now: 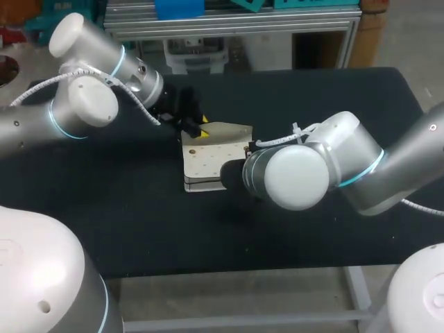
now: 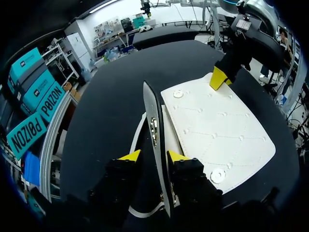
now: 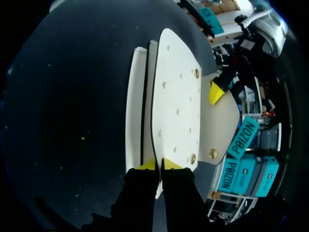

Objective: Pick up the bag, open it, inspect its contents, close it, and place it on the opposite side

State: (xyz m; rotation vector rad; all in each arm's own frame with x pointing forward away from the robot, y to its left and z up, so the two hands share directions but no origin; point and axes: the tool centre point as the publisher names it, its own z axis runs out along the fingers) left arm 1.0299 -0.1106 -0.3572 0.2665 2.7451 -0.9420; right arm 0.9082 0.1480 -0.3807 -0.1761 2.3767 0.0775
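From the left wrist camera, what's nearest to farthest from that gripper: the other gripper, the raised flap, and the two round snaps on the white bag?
1. Flap: upright between the left gripper's fingers.
2. Near snap: on the bag's white face, beside the gripper.
3. Far snap and right gripper: both at the bag's far end, too close to call.

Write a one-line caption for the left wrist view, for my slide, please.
Left pincer holds the flap of the white bag upright while the right pincer grips the bag's far end.
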